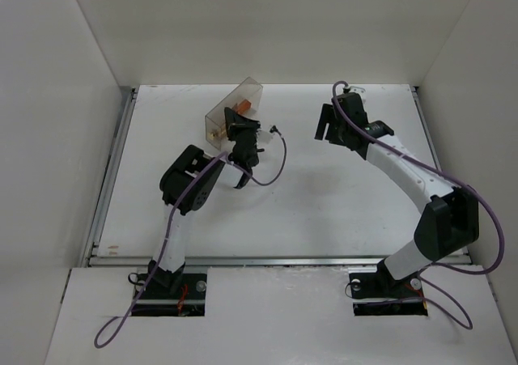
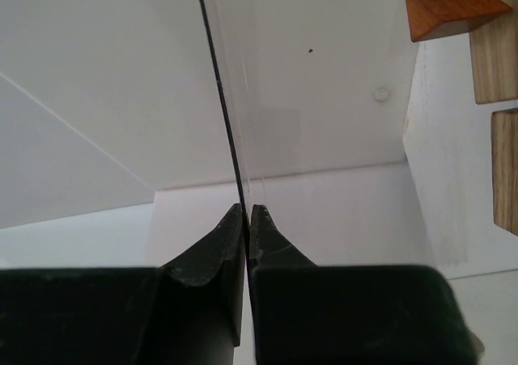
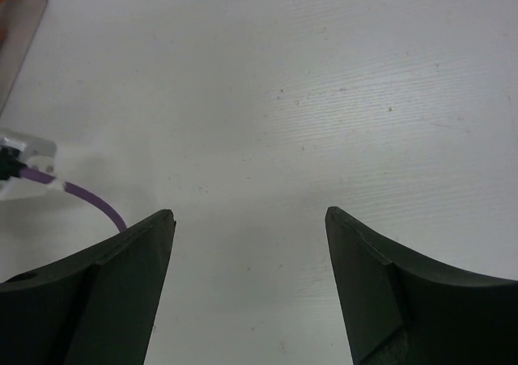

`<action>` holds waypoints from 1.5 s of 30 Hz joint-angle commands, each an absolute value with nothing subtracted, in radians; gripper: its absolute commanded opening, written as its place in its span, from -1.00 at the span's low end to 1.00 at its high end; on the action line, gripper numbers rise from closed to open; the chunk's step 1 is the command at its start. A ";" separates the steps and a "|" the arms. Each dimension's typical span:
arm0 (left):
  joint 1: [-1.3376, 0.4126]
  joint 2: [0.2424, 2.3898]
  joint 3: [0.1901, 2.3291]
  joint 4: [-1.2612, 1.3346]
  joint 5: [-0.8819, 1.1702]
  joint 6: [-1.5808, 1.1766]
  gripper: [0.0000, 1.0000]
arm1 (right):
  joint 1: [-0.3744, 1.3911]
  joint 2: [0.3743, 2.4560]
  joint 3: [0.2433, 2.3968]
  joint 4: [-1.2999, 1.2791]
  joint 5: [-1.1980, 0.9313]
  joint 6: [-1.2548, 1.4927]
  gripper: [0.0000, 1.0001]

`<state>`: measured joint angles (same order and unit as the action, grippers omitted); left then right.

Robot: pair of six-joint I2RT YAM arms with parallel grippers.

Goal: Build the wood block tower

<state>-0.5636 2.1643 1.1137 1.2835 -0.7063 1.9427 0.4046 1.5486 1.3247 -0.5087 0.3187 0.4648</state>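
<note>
A clear plastic box (image 1: pixel 236 106) is tilted up at the back middle of the table. Inside it show a reddish-orange wedge (image 1: pixel 241 106) and tan wood blocks (image 1: pixel 215 128). My left gripper (image 1: pixel 235 127) is shut on the box's thin wall. In the left wrist view the jaws (image 2: pixel 247 210) pinch that wall (image 2: pixel 218 90), with the wedge (image 2: pixel 449 7) and two tan blocks (image 2: pixel 495 45) seen through the plastic at the upper right. My right gripper (image 1: pixel 324 129) is open and empty, above bare table to the right of the box; it also shows in the right wrist view (image 3: pixel 249 218).
White walls close in the table (image 1: pixel 324 211) at the back and both sides. A metal rail (image 1: pixel 267 260) runs along the near edge. The left arm's purple cable (image 1: pixel 279 159) loops beside the box. A corner of the box (image 3: pixel 18 33) shows at the upper left of the right wrist view.
</note>
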 commanded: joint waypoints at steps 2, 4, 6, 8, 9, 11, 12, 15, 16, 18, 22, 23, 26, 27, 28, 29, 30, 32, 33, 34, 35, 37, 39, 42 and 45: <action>-0.627 2.148 1.025 1.595 -0.672 2.198 -1.00 | 0.397 1.502 1.296 -0.476 0.328 0.491 0.62; -0.662 2.148 0.993 1.629 -0.683 2.230 -1.00 | 0.397 1.502 1.284 -0.476 0.328 0.491 0.62; -0.687 2.148 0.913 1.661 -0.683 2.259 -1.00 | 0.397 1.493 1.284 -0.466 0.328 0.500 0.62; -0.722 2.148 0.823 1.722 -0.669 2.304 -1.00 | 0.397 1.493 1.273 -0.457 0.328 0.500 0.62; -0.733 2.148 0.796 1.736 -0.669 2.304 -1.00 | 0.397 1.483 1.261 -0.457 0.328 0.509 0.62; -0.764 2.157 0.761 1.747 -0.681 2.313 -1.00 | 0.397 1.483 1.250 -0.457 0.318 0.509 0.62; -0.773 2.157 0.752 1.747 -0.693 2.295 -1.00 | 0.397 1.474 1.250 -0.448 0.318 0.518 0.62; -0.782 2.157 0.741 1.721 -0.738 2.276 -1.00 | 0.397 1.474 1.239 -0.448 0.307 0.518 0.62; -0.782 2.157 0.741 1.721 -0.750 2.266 -1.00 | 0.397 1.465 1.230 -0.448 0.307 0.518 0.62; -0.791 2.157 0.759 1.707 -0.761 2.254 -1.00 | 0.397 1.465 1.230 -0.439 0.307 0.518 0.62; -0.792 2.157 0.880 1.623 -0.814 2.191 -1.00 | 0.397 1.465 1.221 -0.439 0.298 0.528 0.62; -0.792 2.148 0.918 1.591 -0.846 2.169 -1.00 | 0.397 1.456 1.221 -0.439 0.298 0.528 0.62; -0.770 2.122 1.089 1.390 -0.899 2.028 -1.00 | 0.397 1.445 1.212 -0.439 0.288 0.528 0.62; -0.770 2.111 1.133 1.309 -0.937 1.969 -1.00 | 0.397 1.445 1.212 -0.439 0.288 0.528 0.62; -0.758 2.083 1.178 1.211 -0.954 1.898 -1.00 | 0.397 1.445 1.212 -0.439 0.288 0.528 0.62; -0.744 2.069 1.266 0.967 -0.965 1.720 -1.00 | 0.397 1.436 1.212 -0.439 0.288 0.528 0.62; -0.744 2.056 1.314 0.825 -0.965 1.618 -1.00 | 0.397 1.436 1.212 -0.439 0.288 0.528 0.62; -0.717 2.046 1.462 0.379 -0.944 1.306 -1.00 | 0.397 1.436 1.212 -0.439 0.288 0.528 0.62; -0.716 2.046 1.500 0.265 -0.919 1.236 -1.00 | 0.397 1.436 1.212 -0.439 0.279 0.528 0.62; -0.703 2.046 1.512 0.211 -0.902 1.209 -1.00 | 0.397 1.427 1.212 -0.439 0.279 0.528 0.62; -0.703 2.037 1.494 0.224 -0.920 1.225 -1.00 | 0.397 1.427 1.212 -0.439 0.279 0.528 0.62; -0.703 2.013 1.338 0.497 -0.946 1.443 -1.00 | 0.397 1.427 1.212 -0.439 0.279 0.528 0.62; -0.703 2.003 1.237 0.749 -0.946 1.566 -1.00 | 0.397 1.427 1.212 -0.439 0.279 0.528 0.62; -0.681 2.003 1.300 0.551 -0.946 1.455 -1.00 | 0.397 1.427 1.212 -0.439 0.279 0.528 0.62; -0.641 2.023 1.486 0.280 -0.901 1.170 -1.00 | 0.397 1.427 1.212 -0.439 0.279 0.528 0.62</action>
<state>-0.6800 2.0483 1.3529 0.5060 -0.9298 1.3834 0.4038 1.4624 1.2102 -0.4850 0.2802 0.5205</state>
